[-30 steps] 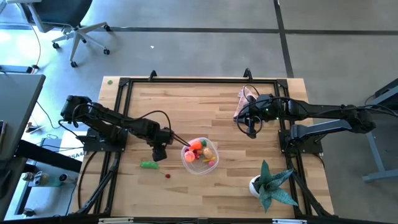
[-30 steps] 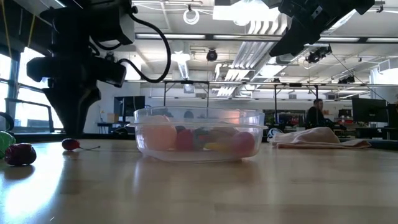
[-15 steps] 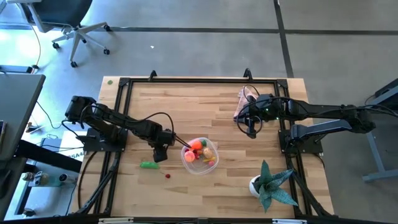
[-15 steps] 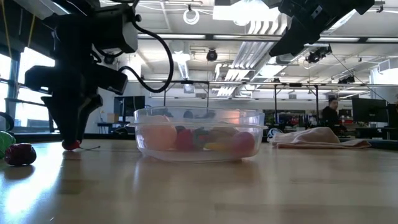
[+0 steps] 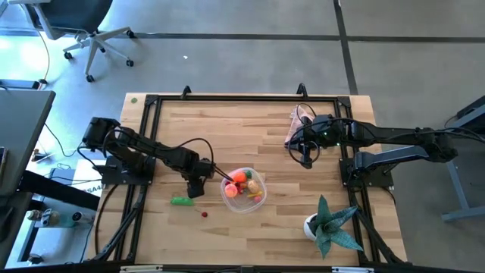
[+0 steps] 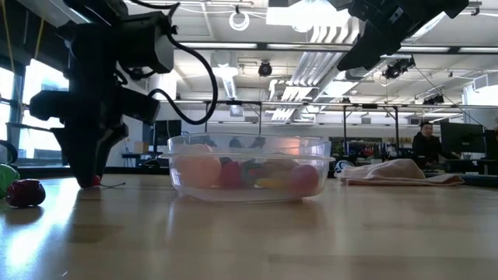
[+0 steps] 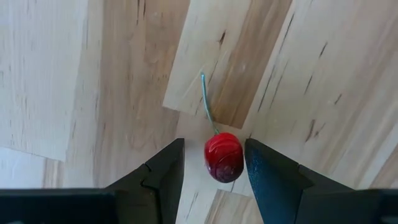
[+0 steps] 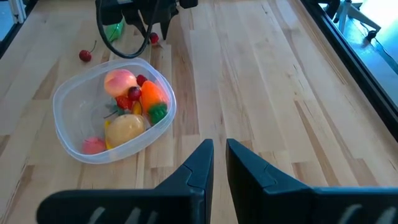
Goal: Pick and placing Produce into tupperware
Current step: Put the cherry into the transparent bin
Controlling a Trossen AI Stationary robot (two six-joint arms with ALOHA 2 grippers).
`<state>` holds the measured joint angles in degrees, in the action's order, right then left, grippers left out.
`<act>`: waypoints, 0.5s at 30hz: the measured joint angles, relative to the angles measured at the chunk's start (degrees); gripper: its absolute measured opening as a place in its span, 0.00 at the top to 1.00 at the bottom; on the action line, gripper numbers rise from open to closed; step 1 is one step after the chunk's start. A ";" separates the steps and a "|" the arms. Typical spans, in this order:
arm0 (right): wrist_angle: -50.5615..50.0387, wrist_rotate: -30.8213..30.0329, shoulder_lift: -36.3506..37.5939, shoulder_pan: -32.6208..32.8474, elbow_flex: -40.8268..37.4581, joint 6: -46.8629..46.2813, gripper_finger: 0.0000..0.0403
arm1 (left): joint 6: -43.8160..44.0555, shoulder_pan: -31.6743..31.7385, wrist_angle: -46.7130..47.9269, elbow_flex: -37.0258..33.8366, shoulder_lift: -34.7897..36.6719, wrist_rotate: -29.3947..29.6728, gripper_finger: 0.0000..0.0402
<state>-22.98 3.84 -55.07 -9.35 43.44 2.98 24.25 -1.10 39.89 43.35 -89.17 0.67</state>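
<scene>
The clear tupperware [image 5: 225, 191] sits on the table's near middle, holding an orange carrot [image 8: 152, 94], a pink ball [image 8: 120, 79], a tan ball [image 8: 124, 127] and other pieces. My left gripper [image 5: 195, 186] is open and down at the table to its left. Its fingers stand on either side of a stemmed red berry [image 7: 224, 156] that lies on the wood, without plainly touching it. A green pod [image 5: 180, 201] and a second red berry [image 5: 204, 214] lie nearer the near edge. My right gripper [image 8: 215, 163] hovers shut near the far right.
A pink cloth [image 5: 298, 125] lies at the far right beside my right gripper. A teal spiky plant in a white pot [image 5: 330, 224] stands at the near right corner. A black frame [image 5: 242, 98] rims the table. Bare wood lies between the tupperware and the cloth.
My left gripper has come down onto the table around the stemmed red berry, which now sits between its fingers. The berry has stayed where it lay. My right arm has kept still.
</scene>
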 joint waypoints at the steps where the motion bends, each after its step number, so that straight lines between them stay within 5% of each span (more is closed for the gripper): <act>1: -0.01 0.02 0.00 -0.02 0.00 0.00 0.92 | 0.00 0.00 -0.04 0.02 -0.22 0.00 0.60; 15: 0.05 0.00 0.02 -0.01 0.00 0.00 0.92 | 0.00 0.00 0.14 0.07 -0.52 0.25 0.60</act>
<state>-22.93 3.84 -55.05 -9.35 43.44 2.98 24.25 -1.10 40.03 43.42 -89.69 0.91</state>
